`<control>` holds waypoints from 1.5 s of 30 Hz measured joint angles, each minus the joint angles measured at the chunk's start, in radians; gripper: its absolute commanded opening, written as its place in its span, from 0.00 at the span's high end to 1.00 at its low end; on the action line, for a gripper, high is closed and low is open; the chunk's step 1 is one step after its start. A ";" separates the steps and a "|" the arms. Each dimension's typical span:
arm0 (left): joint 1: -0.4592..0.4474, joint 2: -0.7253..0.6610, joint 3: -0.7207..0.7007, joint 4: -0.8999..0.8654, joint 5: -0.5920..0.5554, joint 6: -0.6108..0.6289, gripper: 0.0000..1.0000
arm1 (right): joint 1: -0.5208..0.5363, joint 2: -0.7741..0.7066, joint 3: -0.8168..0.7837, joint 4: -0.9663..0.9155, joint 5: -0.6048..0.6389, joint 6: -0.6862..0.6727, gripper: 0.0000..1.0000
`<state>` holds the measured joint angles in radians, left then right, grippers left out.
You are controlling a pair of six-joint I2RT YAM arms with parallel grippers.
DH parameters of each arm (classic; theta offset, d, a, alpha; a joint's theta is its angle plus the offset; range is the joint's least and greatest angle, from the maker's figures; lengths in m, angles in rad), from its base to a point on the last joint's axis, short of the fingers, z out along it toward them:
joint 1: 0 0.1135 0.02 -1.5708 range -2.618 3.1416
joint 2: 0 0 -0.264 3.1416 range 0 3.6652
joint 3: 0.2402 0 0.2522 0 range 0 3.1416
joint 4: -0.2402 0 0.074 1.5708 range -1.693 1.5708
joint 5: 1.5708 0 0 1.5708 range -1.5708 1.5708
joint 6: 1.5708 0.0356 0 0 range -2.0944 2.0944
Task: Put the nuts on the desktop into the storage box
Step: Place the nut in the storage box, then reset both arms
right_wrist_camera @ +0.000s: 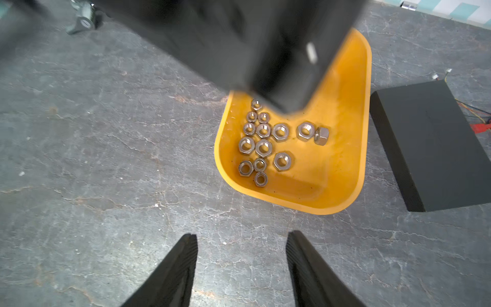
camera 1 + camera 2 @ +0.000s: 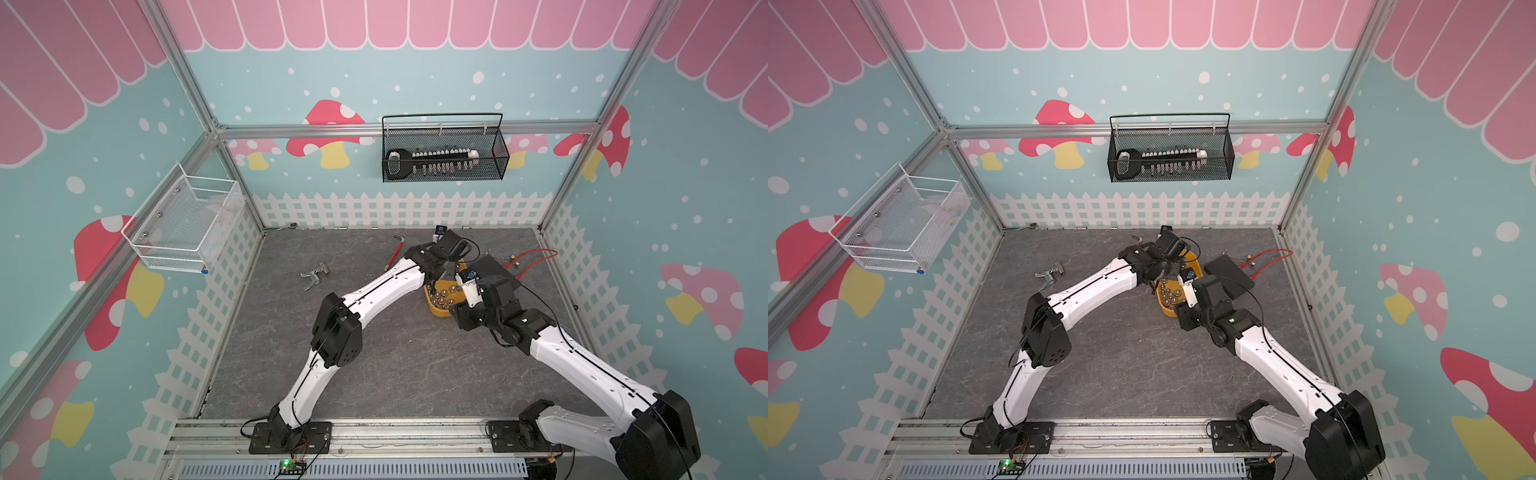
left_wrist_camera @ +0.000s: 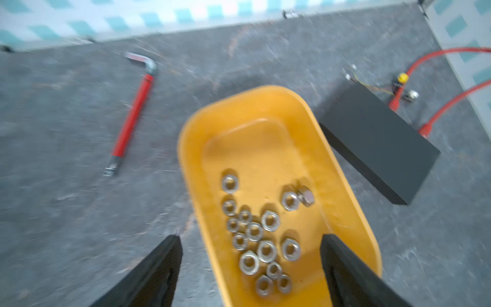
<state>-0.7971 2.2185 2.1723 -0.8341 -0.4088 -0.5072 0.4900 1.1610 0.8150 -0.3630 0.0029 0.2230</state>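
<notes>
Over the storage box (image 3: 265, 138), the left gripper (image 3: 249, 236) hangs with jaws spread wide, nothing in them. The nuts (image 1: 263, 146) sit bunched inside the box. The right gripper (image 1: 241, 234) is parted and empty too, above the desktop (image 1: 106, 159) just beside it.

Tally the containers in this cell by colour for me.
Yellow-orange storage box: 1
Black wire-mesh basket: 1
White wire-mesh basket: 1
Total: 3
</notes>
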 measured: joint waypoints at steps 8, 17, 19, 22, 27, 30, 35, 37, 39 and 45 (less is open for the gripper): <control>0.302 -0.580 -0.636 0.277 -0.189 0.026 0.07 | -0.093 0.063 0.004 0.107 0.137 -0.068 0.18; 0.488 -1.183 -1.674 1.163 -0.106 0.201 0.01 | -0.167 0.054 -0.280 0.630 0.334 -0.234 0.16; 0.488 -1.214 -1.873 1.415 -0.088 0.263 0.01 | -0.179 0.060 -0.383 0.784 0.344 -0.273 0.16; 0.502 -1.185 -2.021 1.638 -0.088 0.324 0.01 | -0.211 0.097 -0.523 1.041 0.329 -0.319 0.16; 0.534 -1.053 -1.981 1.840 -0.068 0.355 0.01 | -0.266 0.244 -0.664 1.464 0.284 -0.373 0.17; 0.533 -0.974 -1.967 1.909 -0.062 0.374 0.01 | -0.309 0.299 -0.736 1.648 0.252 -0.368 0.19; 0.533 -0.956 -1.947 1.922 -0.055 0.423 0.01 | -0.402 0.360 -0.745 1.794 0.162 -0.332 0.19; 0.533 -0.959 -1.957 1.951 -0.055 0.444 0.01 | -0.428 0.362 -0.689 1.767 0.127 -0.312 0.18; 0.539 -0.956 -1.967 1.978 -0.058 0.463 0.01 | -0.470 0.362 -0.622 1.721 0.074 -0.285 0.01; 0.558 -0.773 -1.989 2.139 -0.036 0.500 0.01 | -0.503 0.358 -0.594 1.674 0.010 -0.248 0.01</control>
<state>-0.2386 1.4456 0.1837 1.3045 -0.4450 -0.0067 -0.0128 1.5188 0.2214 1.3106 0.0132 -0.0254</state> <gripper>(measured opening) 0.989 0.988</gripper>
